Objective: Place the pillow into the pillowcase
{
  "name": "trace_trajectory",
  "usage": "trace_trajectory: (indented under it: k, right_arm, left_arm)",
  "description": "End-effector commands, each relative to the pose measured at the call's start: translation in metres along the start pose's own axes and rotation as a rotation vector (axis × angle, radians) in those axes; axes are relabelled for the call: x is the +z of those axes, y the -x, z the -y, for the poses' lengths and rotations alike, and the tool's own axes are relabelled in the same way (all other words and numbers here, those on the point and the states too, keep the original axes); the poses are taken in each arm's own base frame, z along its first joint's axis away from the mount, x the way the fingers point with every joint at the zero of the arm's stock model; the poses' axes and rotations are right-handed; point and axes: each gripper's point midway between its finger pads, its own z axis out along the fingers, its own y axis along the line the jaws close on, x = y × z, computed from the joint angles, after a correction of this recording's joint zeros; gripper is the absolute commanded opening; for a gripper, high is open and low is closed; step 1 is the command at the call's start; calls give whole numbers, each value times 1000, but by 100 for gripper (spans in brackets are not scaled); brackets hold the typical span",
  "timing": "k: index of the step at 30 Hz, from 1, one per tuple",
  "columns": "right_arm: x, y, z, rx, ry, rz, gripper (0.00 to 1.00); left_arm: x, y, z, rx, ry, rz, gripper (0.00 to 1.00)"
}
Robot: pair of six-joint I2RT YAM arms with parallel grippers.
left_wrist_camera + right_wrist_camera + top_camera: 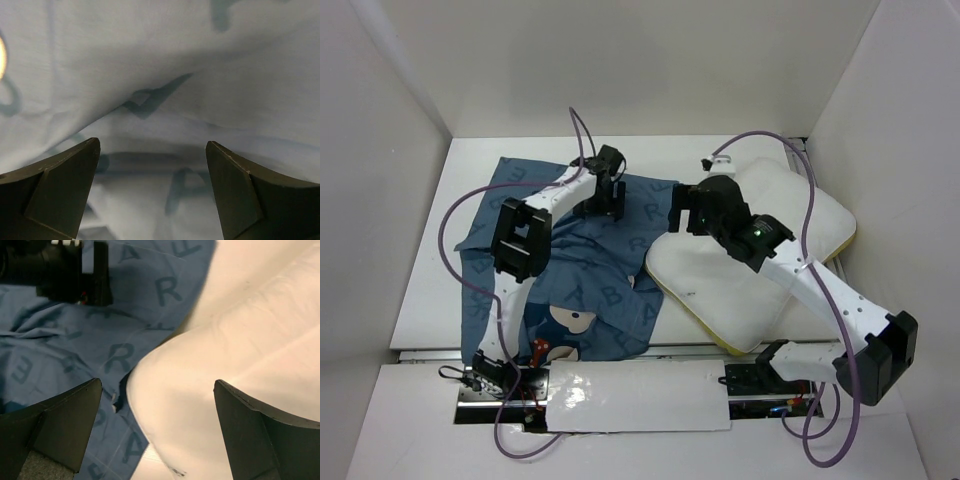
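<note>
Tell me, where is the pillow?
In the top view, the pillow lies on the right of the table, beside the blue pillowcase, under the right arm.

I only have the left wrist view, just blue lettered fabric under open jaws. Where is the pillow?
Observer: The pillow lies to the right of the pillowcase, and its left corner meets the fabric's edge.
Operator: Is any of it inside yet?
Observer: None that I can see. Its yellow band shows uncovered along the near edge.
Operator: And the other arm?
Observer: The right arm reaches over the pillow's left corner, with its jaws open and holding nothing.
</note>
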Motion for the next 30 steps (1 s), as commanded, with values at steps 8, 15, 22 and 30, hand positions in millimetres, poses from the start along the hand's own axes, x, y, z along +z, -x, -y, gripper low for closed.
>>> trace_trajectory:
  k: [8,15,22,30]
  right_arm:
    - [-2,-3,41,20,-128,-1,100]
    - [3,1,51,39,-148,2,100]
    - [25,2,52,28,-143,-22,100]
    - [49,-1,31,-43,-55,-73,100]
  left_arm:
    - [43,-11,-33,48,167,-66,80]
    - [70,-24,-60,4,162,-152,5]
    - [70,40,-129,-254,66,-49,0]
    - [64,67,-280,-783,154,50,0]
